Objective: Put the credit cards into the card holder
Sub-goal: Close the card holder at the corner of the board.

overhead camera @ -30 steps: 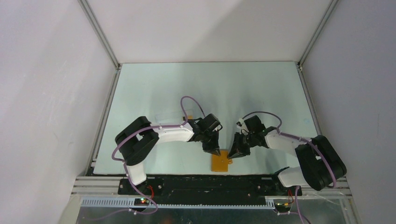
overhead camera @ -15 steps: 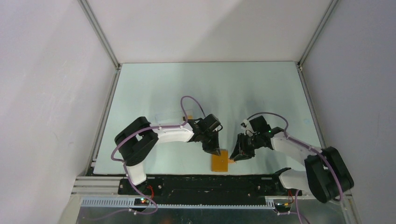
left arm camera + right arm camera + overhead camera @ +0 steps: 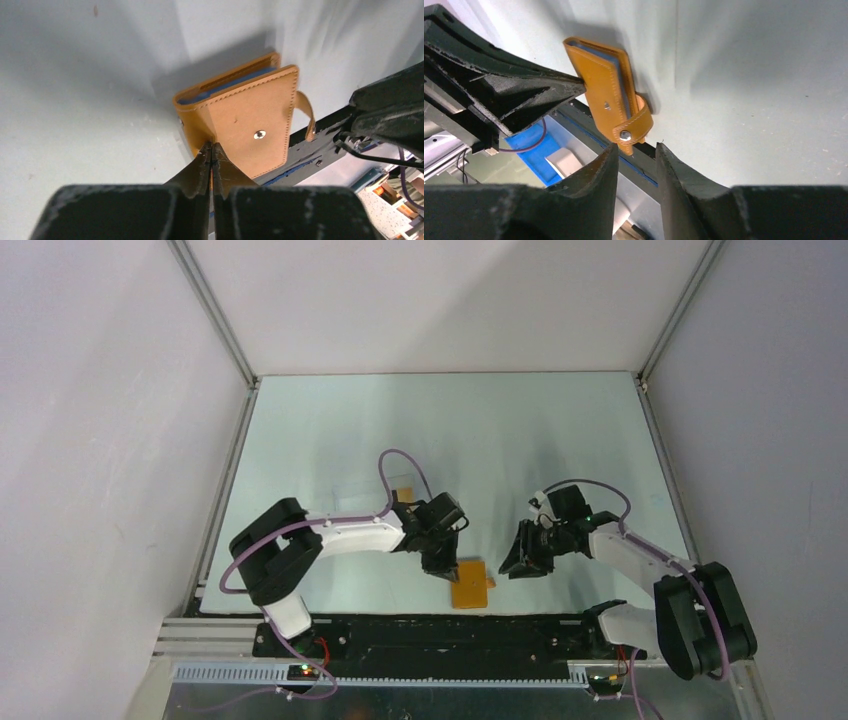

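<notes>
Sitting right at the near edge of the pale greenish surface (image 3: pixel 520 430), between the two arms, is the small orange-mustard leather bifold card holder (image 3: pixel 471 585). It's folded over with blue lining peeking out along one edge, and its little tab clasp (image 3: pixel 639 122) curls loose, not snapped down.

The left gripper (image 3: pixel 212 150) has its black jaws squeezed together, tips at the left edge of the card holder. No leather is pinched between them.

The right gripper (image 3: pixel 636 148) sits just off the card holder's other side. Its jaws are apart with nothing between them, and the tab end is just past the fingertips, not touching as far as I can see.

Further back, just beyond the left arm's wrist, one small thin tan-orange credit card (image 3: pixel 405 491) lies flat on the surface, well apart from the card holder.
</notes>
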